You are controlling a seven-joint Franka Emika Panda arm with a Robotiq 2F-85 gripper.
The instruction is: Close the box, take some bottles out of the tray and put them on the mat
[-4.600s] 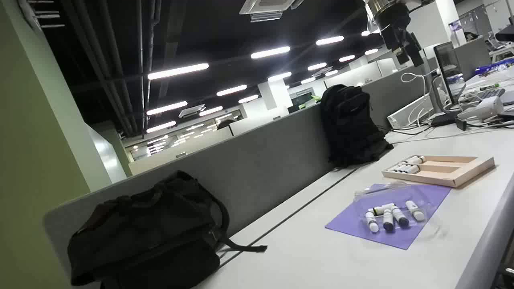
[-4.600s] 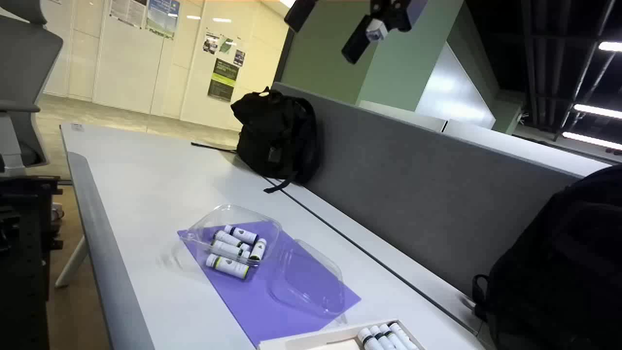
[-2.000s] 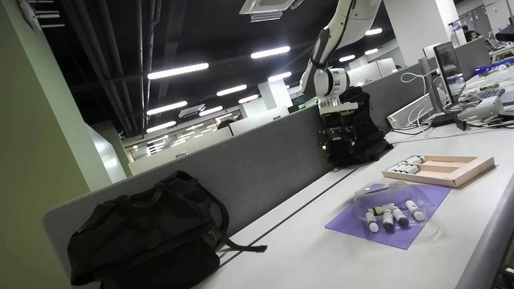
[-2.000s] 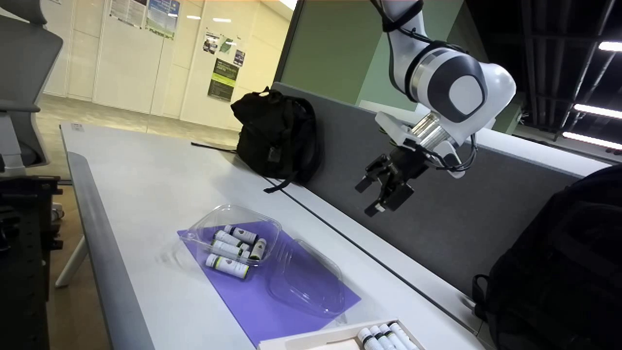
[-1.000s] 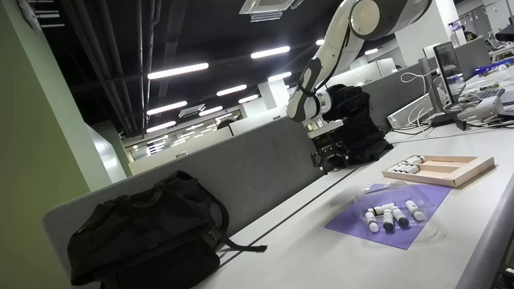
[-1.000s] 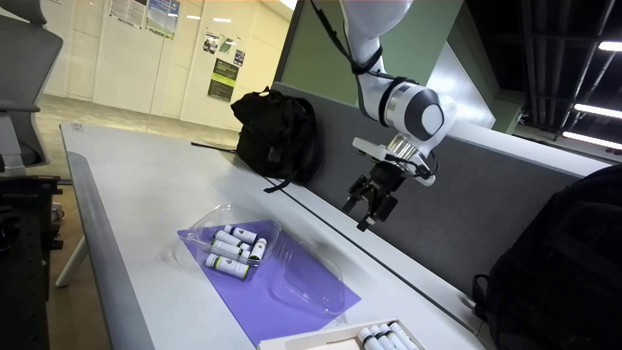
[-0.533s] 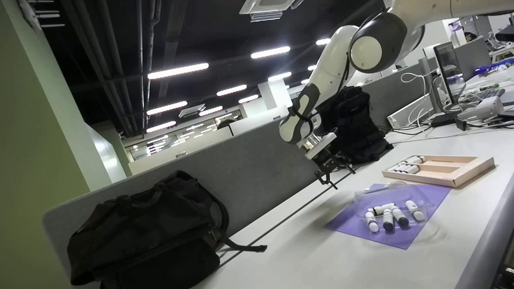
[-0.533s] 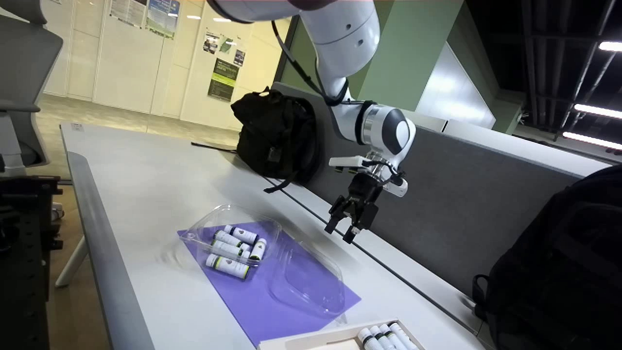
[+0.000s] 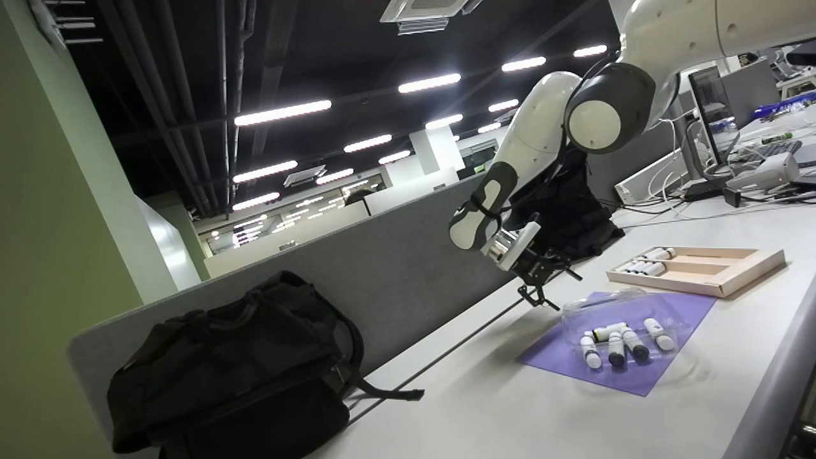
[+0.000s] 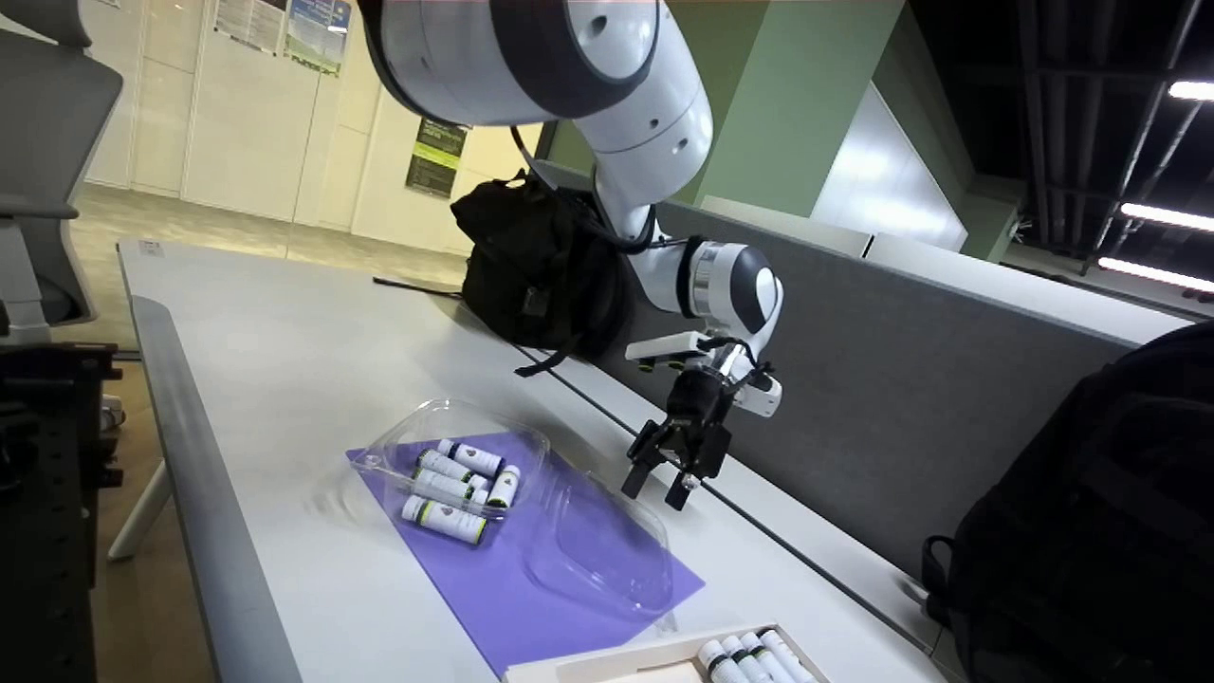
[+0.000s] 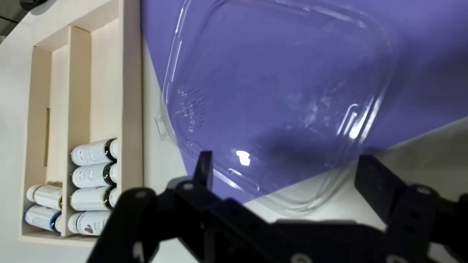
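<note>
Six bottles (image 11: 90, 176) in the shallow wooden box (image 11: 131, 91), left in wrist view; in both exterior views only, a clear plastic tray (image 10: 524, 453) of bottles (image 10: 441, 485) on the purple mat (image 10: 512, 588). My jaws stand parted.

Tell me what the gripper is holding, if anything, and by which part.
Nothing is held: the gripper stands open, its jaws wide apart and closed on nothing.

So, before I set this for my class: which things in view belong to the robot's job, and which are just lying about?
For the job: purple mat; clear plastic box, its lid open; tan wooden tray; small white bottles in both box and tray; gripper, open.

Just about: two black backpacks; office chair; monitor; keyboard.
</note>
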